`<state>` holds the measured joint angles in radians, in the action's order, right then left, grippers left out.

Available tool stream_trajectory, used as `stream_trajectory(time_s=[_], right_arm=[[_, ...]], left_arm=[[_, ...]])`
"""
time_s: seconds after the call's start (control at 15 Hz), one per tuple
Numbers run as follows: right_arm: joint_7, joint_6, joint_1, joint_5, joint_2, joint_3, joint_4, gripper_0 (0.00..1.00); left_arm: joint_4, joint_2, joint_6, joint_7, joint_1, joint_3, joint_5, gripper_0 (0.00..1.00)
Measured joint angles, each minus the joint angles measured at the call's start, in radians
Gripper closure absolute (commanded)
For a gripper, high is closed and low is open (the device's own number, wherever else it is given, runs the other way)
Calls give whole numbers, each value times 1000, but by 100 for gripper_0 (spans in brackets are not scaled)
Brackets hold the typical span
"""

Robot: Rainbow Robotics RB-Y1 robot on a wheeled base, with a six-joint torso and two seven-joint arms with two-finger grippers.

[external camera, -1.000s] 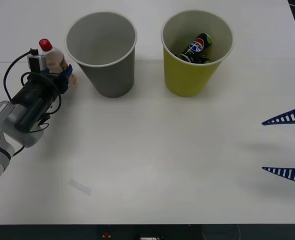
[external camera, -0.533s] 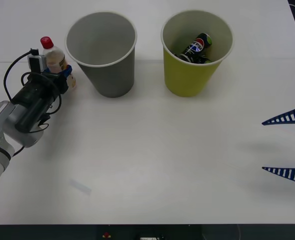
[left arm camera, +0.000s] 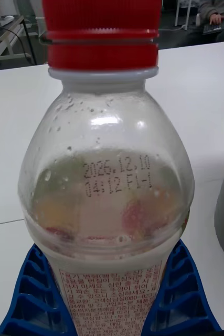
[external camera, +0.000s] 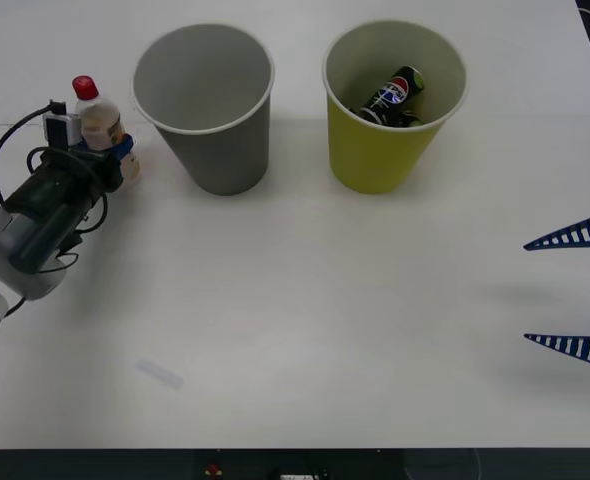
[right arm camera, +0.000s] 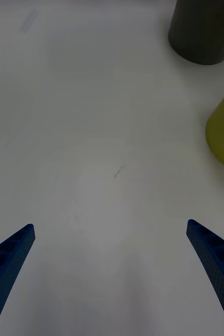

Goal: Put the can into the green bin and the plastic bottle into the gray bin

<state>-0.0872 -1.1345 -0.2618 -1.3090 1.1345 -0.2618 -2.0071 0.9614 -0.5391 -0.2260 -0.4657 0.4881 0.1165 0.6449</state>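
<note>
Left hand [external camera: 110, 160] pinches the plastic bottle [external camera: 97, 118] low on its body, blue fingers [left arm camera: 30, 294] pressed to both sides of the label. Bottle upright, red cap up, held just left of the gray bin [external camera: 208, 105], not yet over its rim. Wrist view shows the bottle [left arm camera: 106, 173] close up with a printed date code, gray bin wall at the edge. Gray bin stands upright on the white bench [external camera: 305, 310]. Green bin [external camera: 390, 110] just right of the gray bin, apart from it, also upright. The can [external camera: 395, 95] lies tilted inside the green bin, logo facing up. Right hand [external camera: 575, 290] well right of the gray bin, high over the bench, fingers [right arm camera: 9, 262] spread wide, holding nothing.
</note>
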Motion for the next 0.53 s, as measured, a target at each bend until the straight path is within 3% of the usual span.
stream_trajectory(time_s=[0.2, 0.33, 0.53], right_arm=[[0, 0, 0, 0, 0, 0, 0, 0], [0, 0, 0, 0, 0, 0, 0, 0], [0, 0, 0, 0, 0, 0, 0, 0]], left_arm=[[4, -27, -54, 55, -20, 0, 30, 100], [45, -51, -80, 183, -46, 0, 122, 100], [212, -119, -88, 435, -146, -2, 291, 100]])
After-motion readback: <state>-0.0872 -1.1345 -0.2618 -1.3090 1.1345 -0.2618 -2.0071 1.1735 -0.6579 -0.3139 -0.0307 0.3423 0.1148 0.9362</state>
